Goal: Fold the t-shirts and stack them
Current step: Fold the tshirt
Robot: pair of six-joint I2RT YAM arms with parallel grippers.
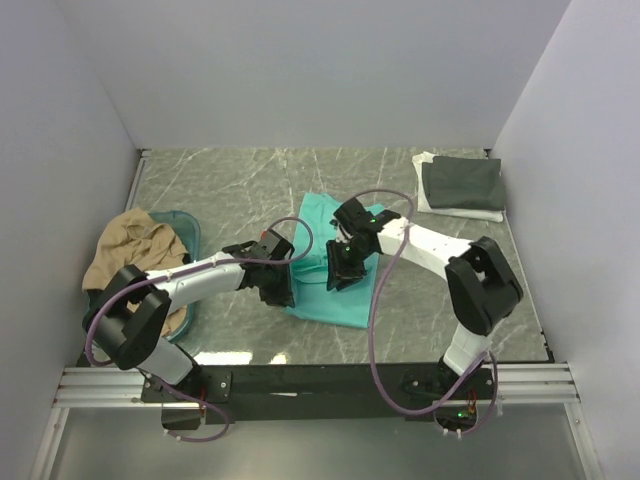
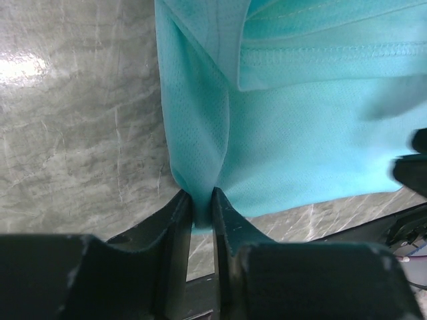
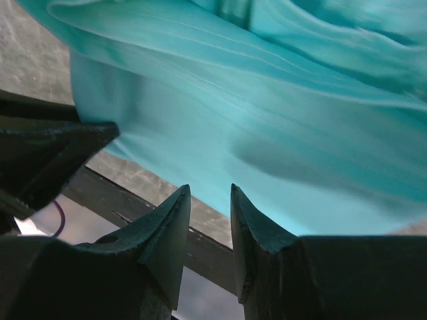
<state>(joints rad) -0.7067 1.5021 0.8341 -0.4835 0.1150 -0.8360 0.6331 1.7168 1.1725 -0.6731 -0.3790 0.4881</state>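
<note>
Teal-green t-shirt (image 1: 335, 302) lies partly folded on the counter (image 1: 230, 190), right of the basket (image 1: 190, 228) and well apart from it. Left hand (image 2: 202, 193) is closed on a gathered corner at the shirt edge nearest the basket; the cloth funnels into the pinch and the fingers are nearly together. Right hand (image 3: 209, 188) is over the middle of the shirt, fingers apart with nothing between them and cloth just beyond the tips. Handling, my read: thin mesh knit, light, no stiffness, so it drapes and wrinkles wherever unsupported, and it will drag on the counter rather than slide clean. Not fragile. The slip risk is in the pinch: a single thin layer can creep out, a doubled edge holds better. Best take-hold points are corners or the stitched hem (image 2: 320, 53), where the cloth is thicker. At a fold, grab both layers or the lower one gets left on the counter. Use two hands at matching corners, kept level, else the fold skews. Tan t-shirt (image 1: 125, 255) is heaped in and over the basket; expect it bunched, needs spreading first. Dark grey t-shirt (image 1: 462, 183) sits folded on the white t-shirt (image 1: 455, 210), far right of the basket at the back of the counter. That looks like the stack to land on.
</note>
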